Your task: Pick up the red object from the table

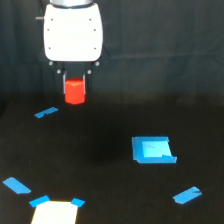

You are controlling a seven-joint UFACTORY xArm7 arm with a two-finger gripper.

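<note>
Gripper clamped on red block, held up off black tabletop; fingers dark, hard to make out. Blue tape lies well apart.

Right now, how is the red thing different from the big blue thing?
The red object is a rounded block, while the big blue tape piece looks flat and roughly square. The red object sits up in the gripper, off the table; the blue piece lies on the table. The blue piece looks wider. Both are bright against the black.
</note>
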